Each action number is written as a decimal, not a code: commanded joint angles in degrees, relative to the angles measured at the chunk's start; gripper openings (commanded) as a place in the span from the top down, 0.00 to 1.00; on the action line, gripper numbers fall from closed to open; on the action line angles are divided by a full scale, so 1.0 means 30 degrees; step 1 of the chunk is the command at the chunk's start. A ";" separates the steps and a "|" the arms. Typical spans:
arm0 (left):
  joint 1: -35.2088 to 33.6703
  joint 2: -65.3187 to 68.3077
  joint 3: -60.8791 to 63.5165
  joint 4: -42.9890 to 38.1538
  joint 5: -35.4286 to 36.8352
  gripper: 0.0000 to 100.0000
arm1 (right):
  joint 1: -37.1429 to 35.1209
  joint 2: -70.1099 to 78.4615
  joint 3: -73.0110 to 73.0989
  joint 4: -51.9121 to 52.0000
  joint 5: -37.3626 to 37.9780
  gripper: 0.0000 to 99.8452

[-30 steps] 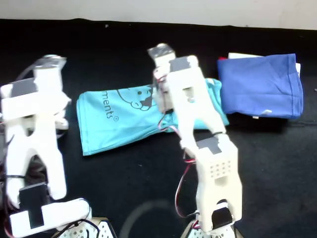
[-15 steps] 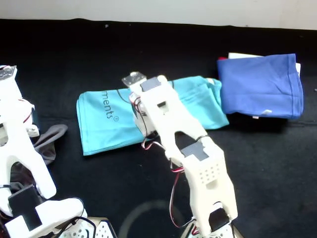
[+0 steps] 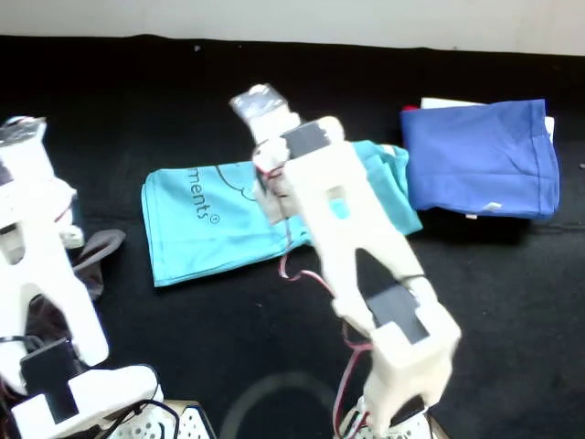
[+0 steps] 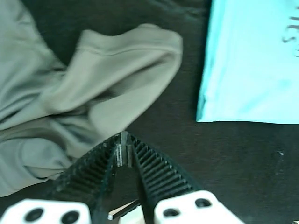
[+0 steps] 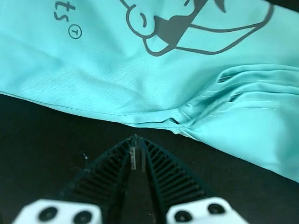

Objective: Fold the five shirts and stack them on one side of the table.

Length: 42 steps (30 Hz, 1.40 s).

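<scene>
Left fingers [image 4: 100, 161], nearest you, are pressed shut on nothing, above the crumpled grey shirt [image 4: 70, 93]. Right fingers [image 5: 117, 161] are likewise closed and empty, over the near hem of the half-folded turquoise shirt [image 5: 140, 70]. Beyond sits the blue shirt [image 3: 480, 155], folded atop what seems a white one. You're mid-fold, I'd judge: spread the right fingers, then pinch that hem.

Soft, even light falls from above. The black surface [image 3: 210, 320] swallows it and stays dark, while the white right arm [image 3: 366, 242] and left arm [image 3: 41, 247] shine nearly washed out. Ahead of the left hand [image 4: 122, 138], the grey shirt [image 4: 93, 79] carries gentle shading in its folds. Beyond the right hand [image 5: 136, 141], the teal shirt [image 5: 107, 70] shows faint crease shadows.
</scene>
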 commanded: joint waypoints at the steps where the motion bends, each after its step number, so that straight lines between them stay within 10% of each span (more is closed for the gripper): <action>1: 0.1861 0.0161 -0.0542 -0.0469 0.1231 0.91 | 0.0777 -0.3209 0.0044 0.1568 0.1934 0.91; 15: 0.3707 0.7839 -0.1333 -0.4278 0.2637 0.79 | 0.5436 -0.8659 0.1011 0.3853 0.2813 0.83; 42: 0.5407 1.4813 -0.9978 -0.1612 0.5773 0.79 | 0.5436 -1.0388 0.4850 0.3795 0.2813 0.83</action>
